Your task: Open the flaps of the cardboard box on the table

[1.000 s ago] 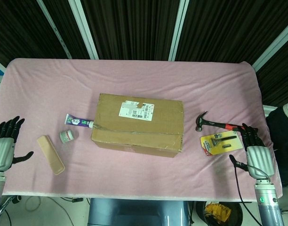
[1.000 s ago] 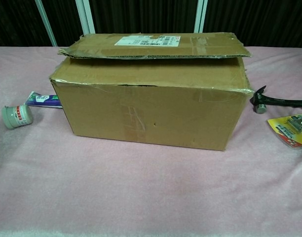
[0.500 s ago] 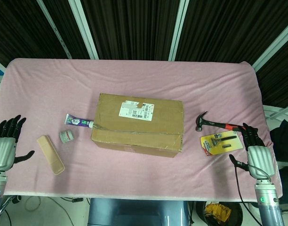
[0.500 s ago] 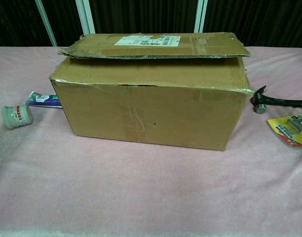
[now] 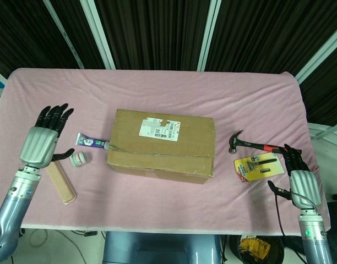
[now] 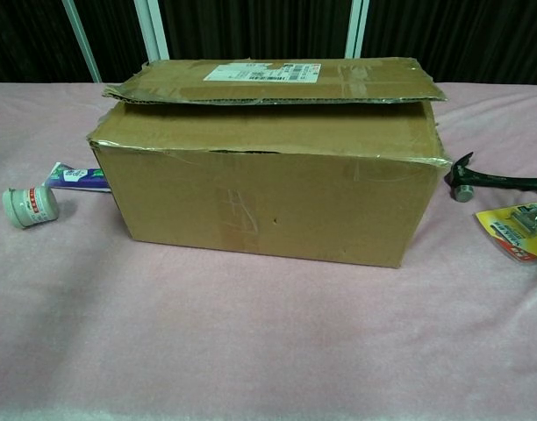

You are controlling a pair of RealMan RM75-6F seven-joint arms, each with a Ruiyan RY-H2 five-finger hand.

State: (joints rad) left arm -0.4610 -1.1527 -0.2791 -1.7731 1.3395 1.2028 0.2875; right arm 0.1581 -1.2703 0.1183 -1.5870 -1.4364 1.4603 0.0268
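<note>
Head view: toothpaste tube and small jar between left hand (image 5: 41, 143) and cardboard box (image 5: 162, 145).

The left hand (image 5: 43, 142) hung raised with fingers spread and nothing held. The right hand (image 5: 299, 180) was low, fingers apart and pointing forward, also holding nothing.

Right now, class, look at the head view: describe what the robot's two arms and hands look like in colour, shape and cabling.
Each robot hand, left and right, has a silver-grey metallic back shaped like a human palm, with slim black fingers and a black thumb. Both sit on smooth, rounded silver-grey forearm tubes. A thin black cable loops beside the right wrist, and a small green dot marks the right forearm.
</note>
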